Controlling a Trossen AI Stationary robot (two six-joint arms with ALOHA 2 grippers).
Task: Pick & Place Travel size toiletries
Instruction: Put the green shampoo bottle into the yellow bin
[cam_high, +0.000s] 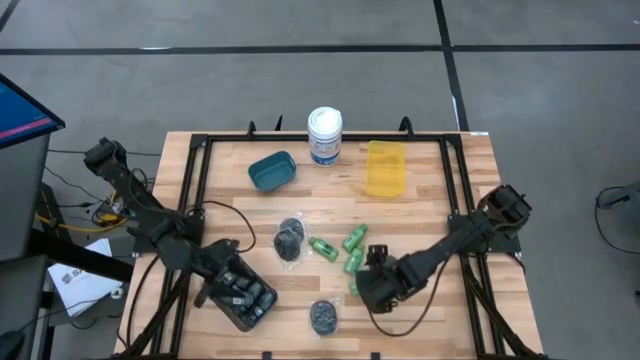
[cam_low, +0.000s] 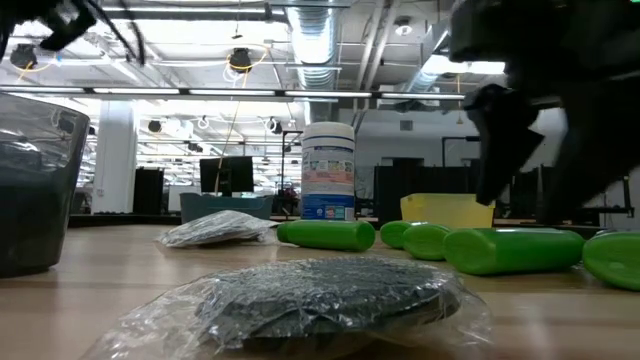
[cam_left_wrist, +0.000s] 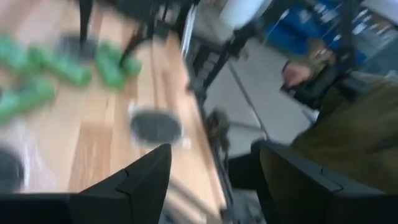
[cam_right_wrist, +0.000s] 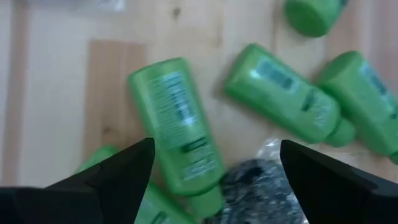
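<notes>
The right gripper (cam_high: 372, 283) hangs low over the table (cam_high: 430, 200) with its fingers spread wide and nothing between them. In its wrist view a green bottle (cam_right_wrist: 179, 126) lies flat on the wood just ahead of the gap between the fingers, cap end towards the gripper. A second bottle (cam_right_wrist: 286, 93) lies beside it, a third (cam_right_wrist: 367, 93) past that, a fourth (cam_right_wrist: 314, 14) farther off, and part of a fifth (cam_right_wrist: 124, 186) shows close by one finger. A wrapped dark piece (cam_right_wrist: 261, 186) lies right by the first bottle's cap end, between the two fingers.

From above, the bottles (cam_high: 353, 240) make a loose cluster touching the right gripper's far side and running away from it towards the table's middle. Four or five are countable there; the gripper hides part of the group.

The left gripper (cam_high: 238, 292) is over the table's near left part, fingers apart with nothing seen between them. A dark bin (cam_high: 250, 305) sits directly beneath it; dark items can be seen in it. Four wrapped dark pieces are on the wood: two (cam_high: 290, 240) lying close together between the two grippers, towards the bottles, one (cam_high: 324, 316) nearer the front edge, also between the grippers, and one under the right gripper.

Well beyond both grippers stand one teal tub (cam_high: 272, 171), one white canister (cam_high: 324, 135) and one yellow tub (cam_high: 386, 167).
</notes>
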